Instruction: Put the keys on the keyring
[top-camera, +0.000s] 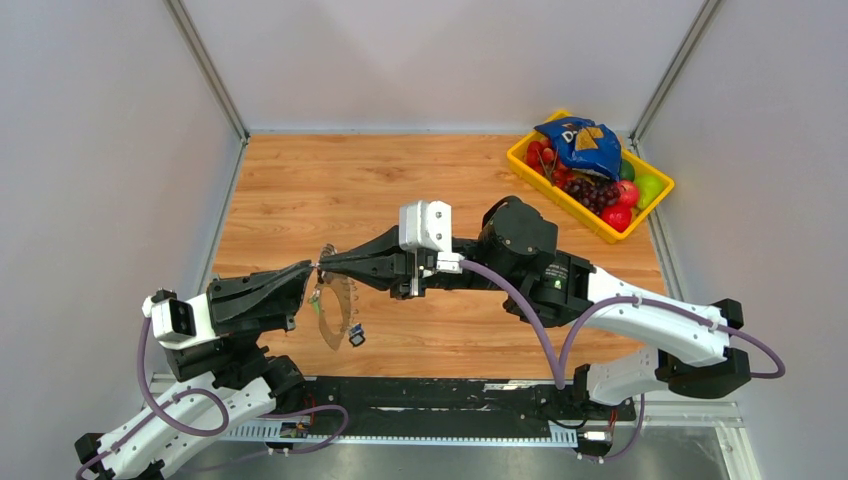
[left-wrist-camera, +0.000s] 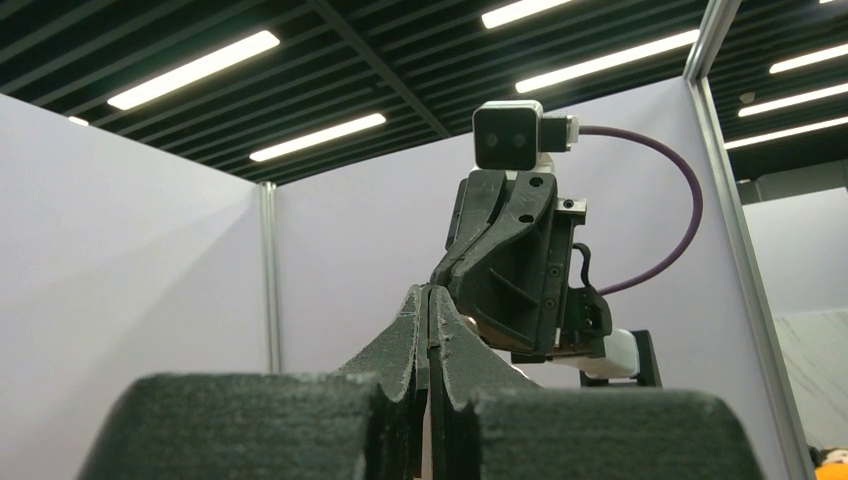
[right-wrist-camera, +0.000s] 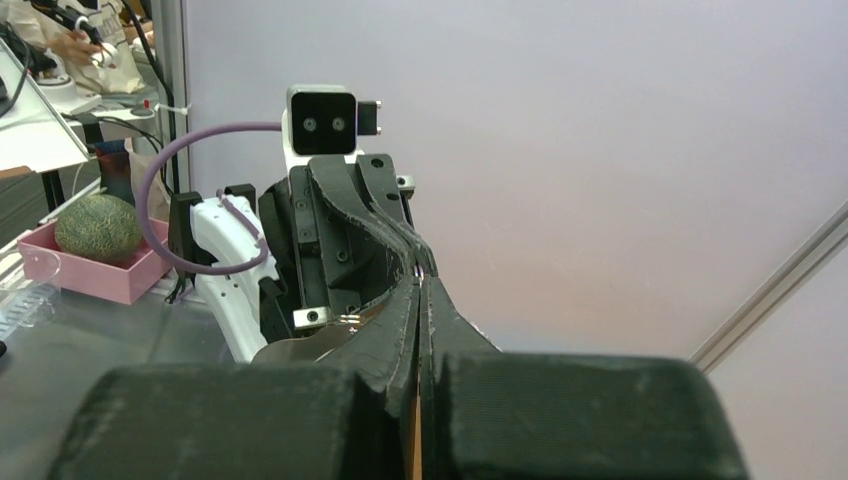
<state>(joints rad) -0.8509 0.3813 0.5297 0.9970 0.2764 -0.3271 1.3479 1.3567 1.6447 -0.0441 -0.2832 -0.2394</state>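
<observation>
In the top view the keyring (top-camera: 335, 312), a thin see-through tan hoop with a toothed edge, hangs on edge above the wooden table, left of centre. My left gripper (top-camera: 310, 269) and right gripper (top-camera: 324, 264) meet tip to tip at its upper rim, both shut on it. One small key with a dark tag (top-camera: 356, 336) sits at the hoop's lower right; I cannot tell whether it hangs on the hoop. The left wrist view shows my left gripper (left-wrist-camera: 429, 295) shut, facing the right fingers (left-wrist-camera: 500, 250). The right wrist view shows my right gripper (right-wrist-camera: 420, 285) shut, facing the left fingers (right-wrist-camera: 370, 215). Another key or tag, green, shows at the hoop's left.
A yellow basket (top-camera: 520, 160) with fruit and a blue chip bag stands at the far right corner. Grey walls close in the table on three sides. A black base strip (top-camera: 440, 395) runs along the near edge.
</observation>
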